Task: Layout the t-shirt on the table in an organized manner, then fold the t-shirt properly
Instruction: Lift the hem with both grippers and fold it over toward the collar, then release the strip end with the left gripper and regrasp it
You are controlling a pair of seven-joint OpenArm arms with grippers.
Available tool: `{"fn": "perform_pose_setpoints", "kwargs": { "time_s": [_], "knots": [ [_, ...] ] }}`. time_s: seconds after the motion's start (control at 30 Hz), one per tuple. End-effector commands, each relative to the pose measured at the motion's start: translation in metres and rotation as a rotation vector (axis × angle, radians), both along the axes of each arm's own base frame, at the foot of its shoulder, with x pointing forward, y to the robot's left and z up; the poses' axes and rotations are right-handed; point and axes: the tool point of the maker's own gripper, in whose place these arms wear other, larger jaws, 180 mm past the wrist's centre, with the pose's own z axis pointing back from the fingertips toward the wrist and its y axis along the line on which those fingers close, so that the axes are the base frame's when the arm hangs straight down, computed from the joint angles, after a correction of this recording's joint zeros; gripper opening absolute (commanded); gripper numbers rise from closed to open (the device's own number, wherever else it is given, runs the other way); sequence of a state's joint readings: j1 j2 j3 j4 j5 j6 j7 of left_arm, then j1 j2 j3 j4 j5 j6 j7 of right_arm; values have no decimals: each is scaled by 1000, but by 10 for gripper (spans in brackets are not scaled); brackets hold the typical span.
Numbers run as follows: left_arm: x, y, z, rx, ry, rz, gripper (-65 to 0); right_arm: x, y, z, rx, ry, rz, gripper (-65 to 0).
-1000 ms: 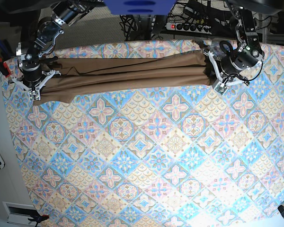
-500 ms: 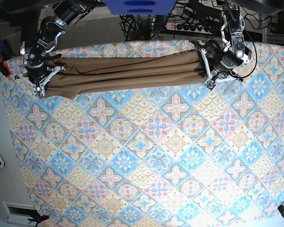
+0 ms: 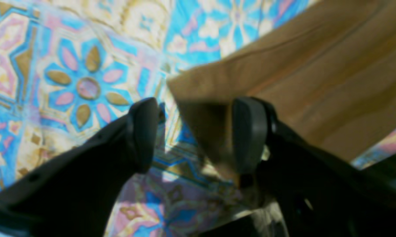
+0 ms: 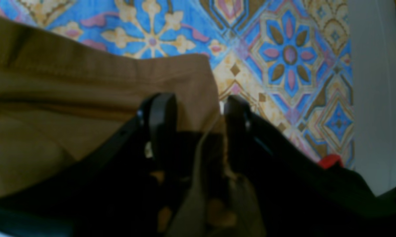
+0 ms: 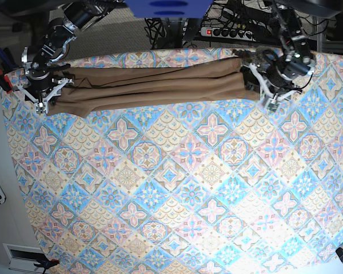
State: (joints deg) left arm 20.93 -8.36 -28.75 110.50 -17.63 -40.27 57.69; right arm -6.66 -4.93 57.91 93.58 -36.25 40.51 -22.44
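Along the table's (image 5: 177, 188) far edge, from ten to two o'clock in the base view, the t-shirt (image 5: 154, 85) lies stretched into a long, narrow band, presumably pulled taut to smooth it before folding. The left gripper (image 3: 194, 135) has its jaws apart, with the shirt's corner lying loose against one pad. The right gripper (image 4: 196, 128) also stands parted around a fabric edge; whether it pinches any cloth cannot be told.

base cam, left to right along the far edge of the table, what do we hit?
Right gripper → t-shirt stretched in a long band → left gripper, all on the table.
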Motion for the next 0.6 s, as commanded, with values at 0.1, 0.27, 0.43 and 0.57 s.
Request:
{"fn": "perform_pose_setpoints", "kwargs": {
  "time_s": [0.1, 0.27, 0.43, 0.57],
  "knots": [
    [2, 5, 19, -120, -52, 60, -292, 6, -6, 11, -24, -34, 0, -409],
    [-8, 9, 28, -216, 5, 75, -291, 6, -5, 11, -24, -34, 2, -409],
    [-11, 14, 25, -212, 35, 66, -291, 6, -5, 11, -24, -33, 2, -409],
    [-16, 11, 1, -228, 108, 76, -291, 2, -5, 8, -24, -24, 3, -409]
  ]
}}
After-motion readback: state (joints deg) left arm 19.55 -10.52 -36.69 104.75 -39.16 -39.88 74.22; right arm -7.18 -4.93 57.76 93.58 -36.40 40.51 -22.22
